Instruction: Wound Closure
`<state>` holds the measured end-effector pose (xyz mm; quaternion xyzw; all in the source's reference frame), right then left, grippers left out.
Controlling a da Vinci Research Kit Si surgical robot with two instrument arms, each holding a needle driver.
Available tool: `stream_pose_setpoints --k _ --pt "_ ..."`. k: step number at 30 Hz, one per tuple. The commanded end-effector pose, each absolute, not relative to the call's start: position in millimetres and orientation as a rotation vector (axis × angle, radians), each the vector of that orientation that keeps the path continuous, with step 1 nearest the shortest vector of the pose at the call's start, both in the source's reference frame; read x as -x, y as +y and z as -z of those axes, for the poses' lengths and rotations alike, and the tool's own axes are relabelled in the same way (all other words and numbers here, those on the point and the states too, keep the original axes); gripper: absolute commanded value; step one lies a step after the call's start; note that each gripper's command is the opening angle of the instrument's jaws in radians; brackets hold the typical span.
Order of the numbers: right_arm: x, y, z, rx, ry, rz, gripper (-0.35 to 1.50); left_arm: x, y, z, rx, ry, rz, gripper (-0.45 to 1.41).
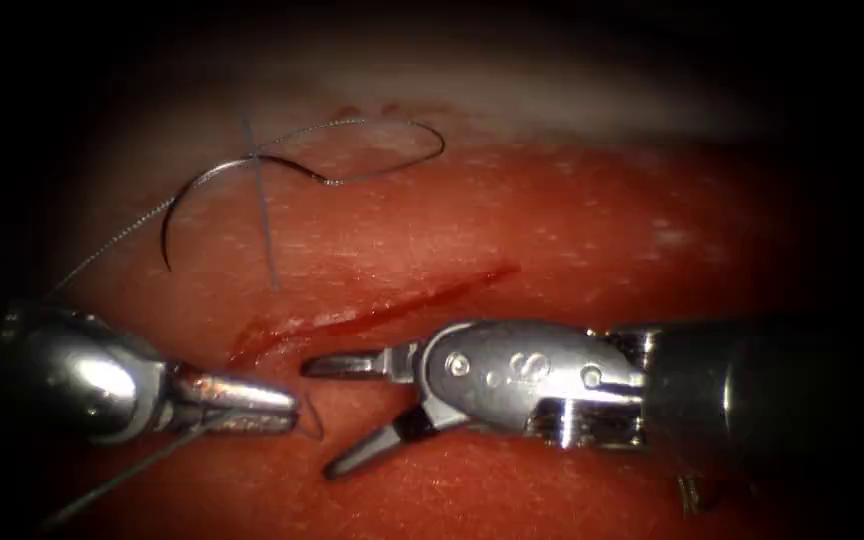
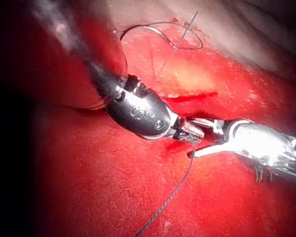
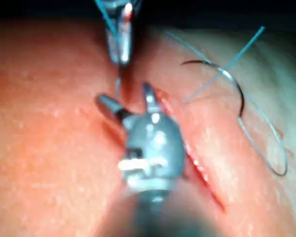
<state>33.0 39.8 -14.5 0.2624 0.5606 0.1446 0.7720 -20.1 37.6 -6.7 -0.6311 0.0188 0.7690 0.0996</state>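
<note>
The cut [image 1: 382, 312] runs slantwise across the tissue [image 1: 572, 220], with red fluid along it. The curved needle [image 1: 180, 200] lies free on the tissue up and to the left of the cut, not in the tissue; it also shows in the right wrist view [image 3: 238, 91]. Its thread [image 1: 392, 165] loops beyond it. My left tool [image 1: 287, 408] sits at the cut's lower left end, shut on the thread [image 2: 172, 190], which trails away from its tip. My right tool [image 1: 322, 418] faces it tip to tip, jaws open [image 3: 124, 96] and holding nothing.
A straight cut end of thread [image 1: 264, 215] lies across the needle's curve. The thread also runs from the far loop down toward the left tool's shaft [image 1: 82, 375]. The right tool's wrist [image 1: 532, 380] lies just below the cut.
</note>
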Motion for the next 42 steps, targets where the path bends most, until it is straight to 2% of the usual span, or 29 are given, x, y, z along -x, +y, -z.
stream_pose_setpoints --k 1,7,15,24,26,27,28,29,35,36,37,38,40,42 --pt "-33.9 39.3 13.9 -0.575 1.214 -0.321 0.99 20.7 36.9 6.1 1.867 0.052 -2.272 -0.35" --pt "-35.0 39.4 13.8 -0.573 1.211 -0.333 0.93 20.9 36.8 6.2 1.871 0.047 -2.272 -0.35" --pt "-35.4 39.4 13.8 -0.583 1.202 -0.349 0.66 20.9 36.8 6.2 1.874 0.044 -2.272 -0.35" --pt "-35.8 39.5 14.4 -0.595 1.220 -0.375 0.56 20.9 36.9 6.1 1.873 0.045 -2.272 -0.35" --pt "-35.9 39.4 14.5 -0.599 1.227 -0.382 0.42 20.9 36.9 6.1 1.876 0.042 -2.272 -0.35" --pt "-35.9 39.4 14.5 -0.599 1.227 -0.381 0.02 20.9 36.9 6.1 1.876 0.042 -2.272 -0.35" --pt "-35.9 39.4 14.6 -0.597 1.227 -0.383 -0.22 20.9 36.9 6.1 1.876 0.042 -2.272 -0.35" --pt "-35.9 39.2 14.6 -0.600 1.227 -0.380 -0.35 20.9 36.9 6.2 1.876 0.042 -2.272 -0.35" --pt "-35.7 39.3 14.6 -0.611 1.230 -0.379 -0.35 20.7 37.2 6.5 1.884 0.030 -2.249 -0.35" --pt "-35.6 39.4 14.5 -0.609 1.230 -0.380 -0.35 20.7 37.3 6.6 1.885 0.020 -2.235 -0.29" --pt "-35.5 39.5 14.5 -0.607 1.229 -0.382 -0.35 20.7 37.5 6.7 1.882 0.004 -2.216 -0.07" --pt "-35.4 39.7 14.3 -0.601 1.226 -0.394 -0.35 20.6 38.0 6.9 1.873 -0.020 -2.185 0.24" --pt "-35.2 39.9 14.2 -0.594 1.222 -0.407 -0.35 20.5 38.5 7.2 1.857 0.000 -2.163 0.26" --pt "-34.9 40.2 14.0 -0.585 1.217 -0.422 -0.35 20.4 38.7 7.4 1.853 0.007 -2.157 0.44"
